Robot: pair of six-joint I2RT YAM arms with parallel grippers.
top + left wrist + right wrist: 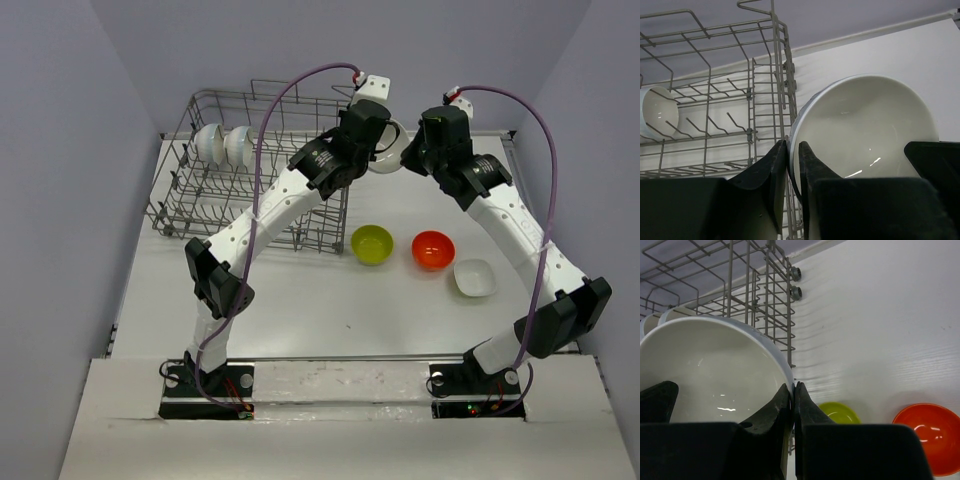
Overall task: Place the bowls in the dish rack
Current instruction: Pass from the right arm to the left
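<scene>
Both left gripper (793, 150), right gripper (793, 390) clamp white bowl (865, 130) rim; on edge, mouth facing near side, beside dish rack (215, 95).

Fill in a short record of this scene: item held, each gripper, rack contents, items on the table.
item held: white bowl, beside the right end of the dish rack
right gripper: shut on the bowl's rim
left gripper: fingers pinching the rim on the other side
in rack: two white bowls, standing on edge
on table: yellow-green bowl, orange bowl, small white square dish
</scene>
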